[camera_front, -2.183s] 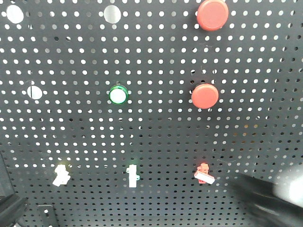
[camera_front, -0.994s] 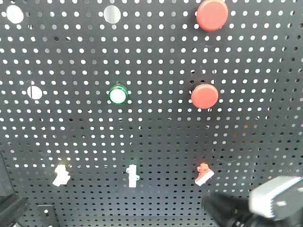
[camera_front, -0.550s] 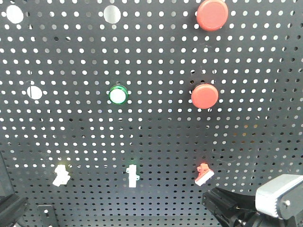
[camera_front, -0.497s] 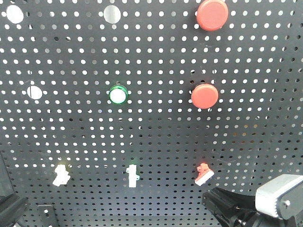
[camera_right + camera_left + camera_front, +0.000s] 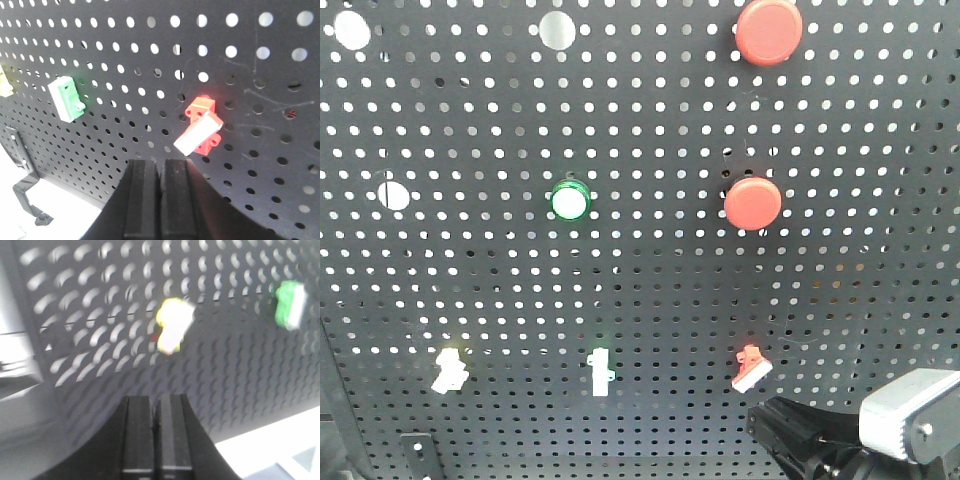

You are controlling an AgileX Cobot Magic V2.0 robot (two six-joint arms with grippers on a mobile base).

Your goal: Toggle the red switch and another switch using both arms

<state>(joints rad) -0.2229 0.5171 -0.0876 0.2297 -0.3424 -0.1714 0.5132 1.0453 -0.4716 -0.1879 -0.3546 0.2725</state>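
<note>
The red switch (image 5: 750,367) sits low on the black pegboard (image 5: 650,290), its white lever slanting down to the left (image 5: 200,131). My right gripper (image 5: 775,430) (image 5: 161,162) is shut and empty, just below that lever, not touching it. The other switch, pale yellow with a white lever (image 5: 448,370), is at the lower left. It is blurred in the left wrist view (image 5: 173,330). My left gripper (image 5: 156,405) is shut and empty, below it with a gap between. In the front view the left gripper is out of sight.
A green toggle (image 5: 600,372) (image 5: 66,98) sits between the two switches. Higher up are two big round red buttons (image 5: 769,30) (image 5: 753,203) and a green-rimmed button (image 5: 570,201). A black bracket (image 5: 25,185) holds the board's lower edge.
The right gripper came in from the right and settled under the red switch, whose lever now slants the other way. The dark left arm at the bottom left corner has drawn back.
</note>
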